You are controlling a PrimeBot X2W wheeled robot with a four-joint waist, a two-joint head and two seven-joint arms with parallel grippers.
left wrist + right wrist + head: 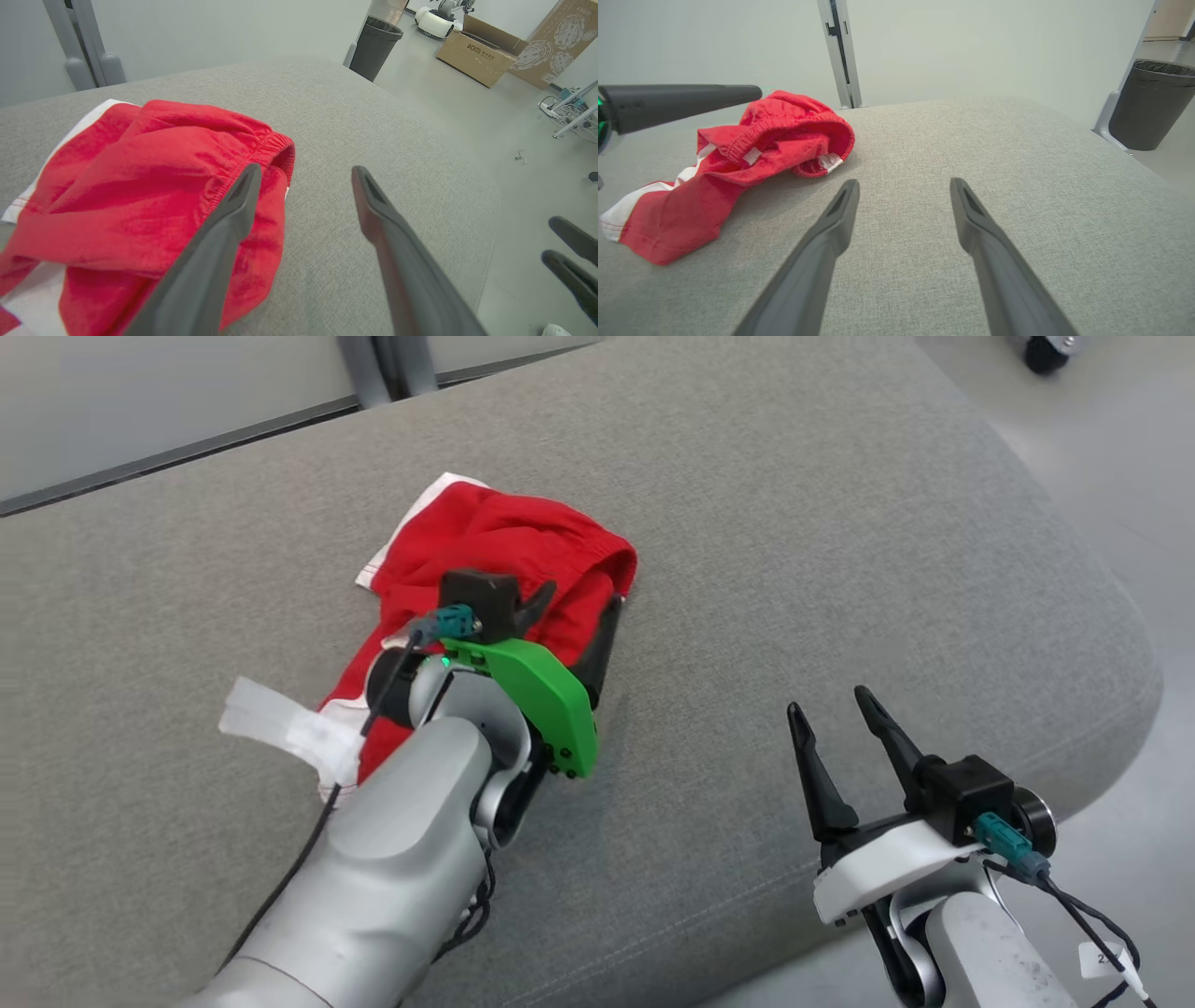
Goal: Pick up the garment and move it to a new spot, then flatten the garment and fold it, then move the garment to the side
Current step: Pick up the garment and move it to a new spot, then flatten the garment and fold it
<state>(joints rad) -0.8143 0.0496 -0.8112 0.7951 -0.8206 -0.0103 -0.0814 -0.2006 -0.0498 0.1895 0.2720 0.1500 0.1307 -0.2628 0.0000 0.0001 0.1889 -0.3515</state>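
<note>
The left gripper (581, 599) is spread wide and holds nothing. It hangs over the right-hand edge of the garment (504, 537), a rumpled pair of red shorts with white trim lying on the grey cushion (794, 523). In the left wrist view, one finger crosses the elastic waistband and the other stands over bare cushion just beside it; whether a finger touches the cloth cannot be told.

The right gripper (828, 702) is also open and empty, its fingers over the cushion near the front edge. The garment lies well apart from it, ahead and to its left.

Two containers stand on the floor past the cushion's far end, ahead of the left gripper's fingertips. One is a dark bin (376, 46) with a liner at its rim. The other, farther right, is a cardboard box (481, 58) with its flaps up — what either holds cannot be made out.
</note>
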